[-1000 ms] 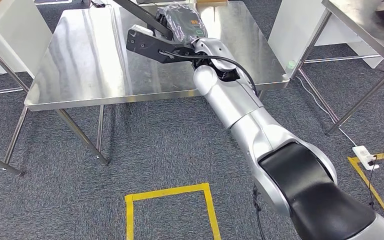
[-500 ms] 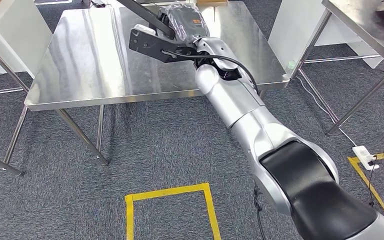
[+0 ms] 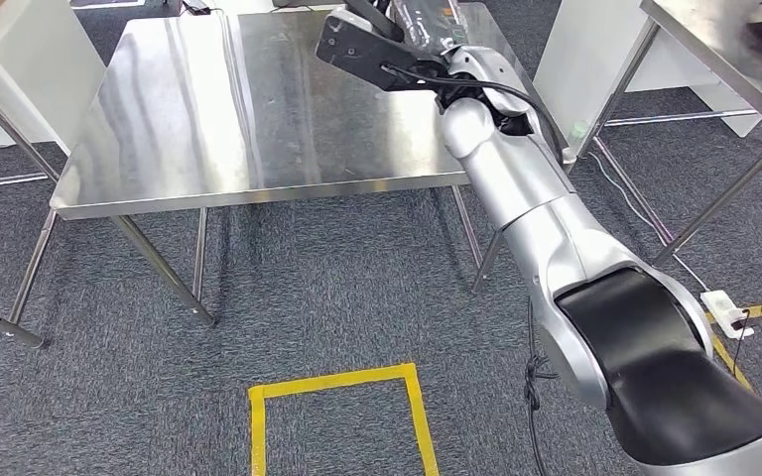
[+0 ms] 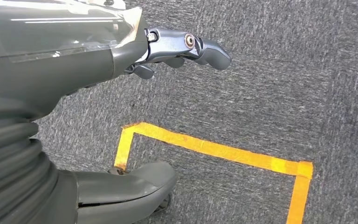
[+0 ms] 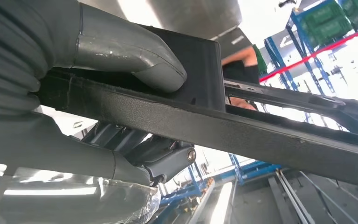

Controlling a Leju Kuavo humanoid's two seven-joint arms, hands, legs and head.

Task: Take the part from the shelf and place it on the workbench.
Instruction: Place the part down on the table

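My right hand (image 3: 425, 18), wrapped in clear plastic, grips a long black part (image 3: 355, 42) high over the steel workbench (image 3: 208, 119), just right of its middle. In the right wrist view the thumb (image 5: 130, 51) presses on the part's flat black plate, and its long textured bar (image 5: 261, 135) runs across the picture, held clear of the tabletop. My left hand (image 4: 182, 46) hangs over the grey carpet with its fingers apart and nothing in it.
A second steel table (image 3: 724, 59) stands at the right, with white panels (image 3: 595, 59) between the two. Yellow floor tape (image 3: 337, 382) marks a square on the carpet in front. A white power strip (image 3: 727, 309) and cable lie at the right. Blue racks (image 5: 279, 56) stand beyond the part.
My right arm has swung a little to the right and farther away, carrying the black part from above the table's middle to just right of it.
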